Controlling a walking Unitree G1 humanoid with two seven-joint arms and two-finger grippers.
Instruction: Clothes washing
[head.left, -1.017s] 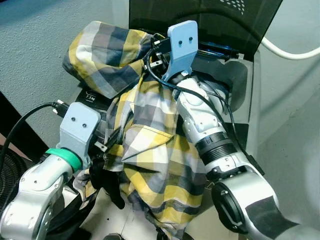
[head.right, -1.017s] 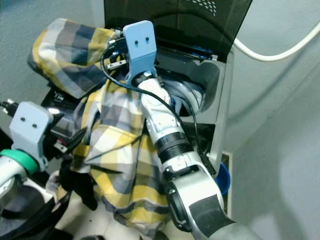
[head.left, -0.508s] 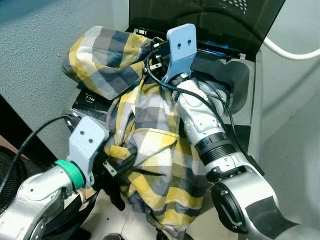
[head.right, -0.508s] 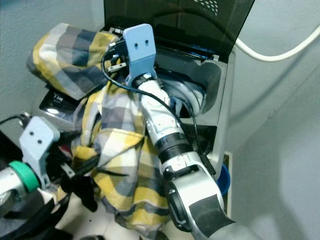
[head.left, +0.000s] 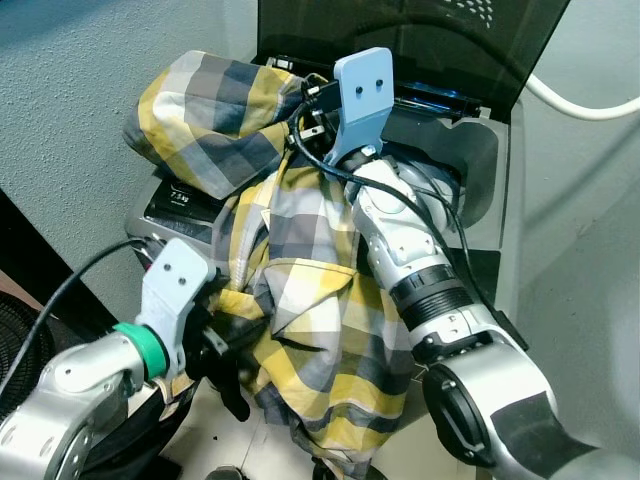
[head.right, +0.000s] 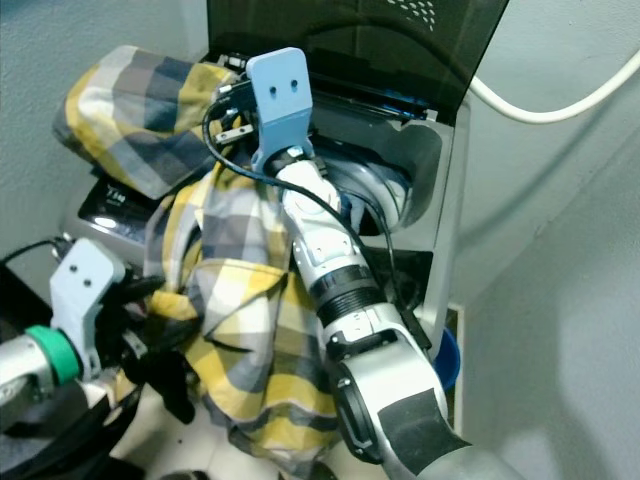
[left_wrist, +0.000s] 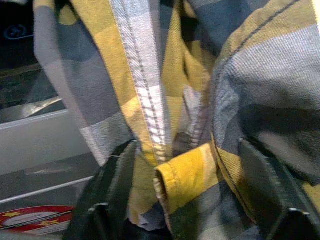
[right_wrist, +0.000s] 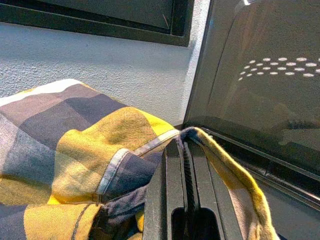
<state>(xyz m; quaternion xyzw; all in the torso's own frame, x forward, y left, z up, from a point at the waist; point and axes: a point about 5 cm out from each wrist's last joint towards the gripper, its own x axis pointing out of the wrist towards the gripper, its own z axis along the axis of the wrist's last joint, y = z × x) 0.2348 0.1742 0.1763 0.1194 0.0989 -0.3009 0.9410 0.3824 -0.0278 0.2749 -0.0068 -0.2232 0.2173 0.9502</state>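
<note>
A yellow, grey and white plaid shirt (head.left: 310, 330) hangs over the front of a top-loading washing machine (head.left: 480, 160) whose dark lid (head.left: 420, 40) stands up. One bunched sleeve (head.left: 200, 110) is lifted at the machine's left corner. My right gripper (right_wrist: 185, 195) is shut on the shirt's edge, up by the lid, behind its blue wrist mount (head.left: 362, 95). My left gripper (left_wrist: 187, 185) is open low on the left, its fingers (left_wrist: 112, 190) spread around a hanging fold and yellow cuff (left_wrist: 187, 175) of the shirt.
A grey wall runs along the left. A white hose (head.left: 575, 105) curves at the upper right. The machine's control panel (head.left: 178, 205) sits under the sleeve. Dark cloth (head.left: 225, 375) hangs below my left gripper. A blue basin (head.right: 447, 355) stands by the machine's right foot.
My left gripper has dropped and pushed to the right into the shirt's lower folds, bunching them. The right arm and the raised sleeve have stayed put.
</note>
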